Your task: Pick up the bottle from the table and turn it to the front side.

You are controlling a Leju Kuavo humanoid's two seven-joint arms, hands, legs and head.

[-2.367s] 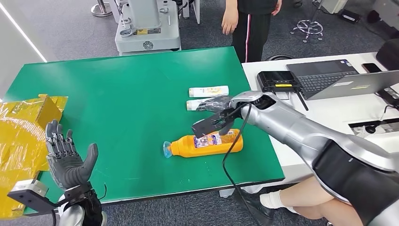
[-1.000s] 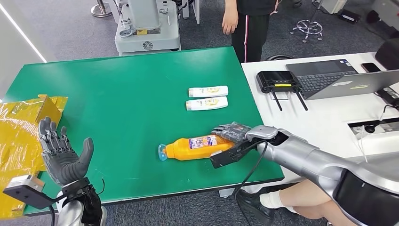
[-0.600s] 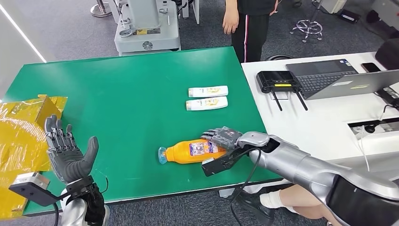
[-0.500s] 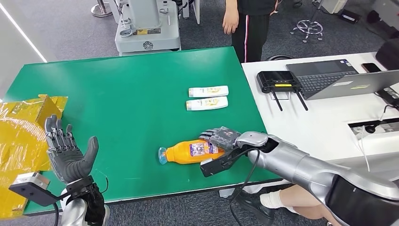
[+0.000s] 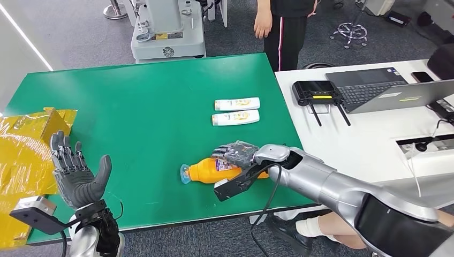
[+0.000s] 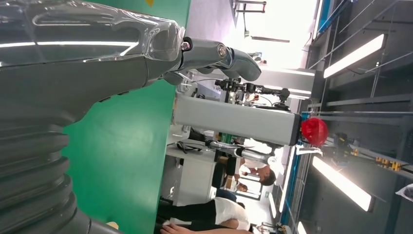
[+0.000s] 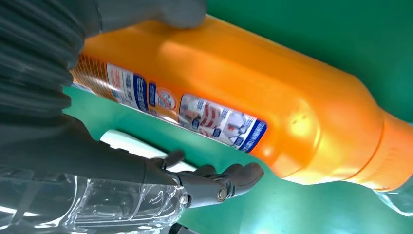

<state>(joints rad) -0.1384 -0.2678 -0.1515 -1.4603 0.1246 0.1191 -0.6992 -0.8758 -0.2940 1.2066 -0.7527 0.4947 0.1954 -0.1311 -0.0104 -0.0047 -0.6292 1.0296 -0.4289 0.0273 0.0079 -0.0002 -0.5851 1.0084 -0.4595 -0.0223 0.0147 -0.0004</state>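
The right hand [image 5: 235,152] lies over the back half of the orange bottle [image 5: 206,170], which rests on its side on the green desk [image 5: 139,107] near the desk's front edge. In the right wrist view the thumb presses one side of the bottle [image 7: 253,102] while the darker fingers [image 7: 219,183] curl under and past the other side, their tips not quite against the plastic, so the hand is wrapped around the bottle but I cannot tell whether the grasp is firm. The bottle's printed label [image 7: 185,109] faces the wrist camera. Its clear blue cap [image 5: 185,173] points away from the hand toward the robot's left side.

Just beyond the right hand, farther across the desk, two small white tubes [image 5: 236,111] lie side by side, parallel to each other and well apart from the bottle.

The left hand [image 5: 75,174] hovers at the near left corner of the desk, palm up, fingers spread and holding nothing. Beside it, on its outer side, sits crumpled yellow wrapping [image 5: 24,160].

On the right hand's outer side stands a white desk [image 5: 369,134] carrying a black router [image 5: 316,92] and a laptop [image 5: 385,88]. A person [image 5: 284,27] in dark clothes stands past the far edge of the green desk.
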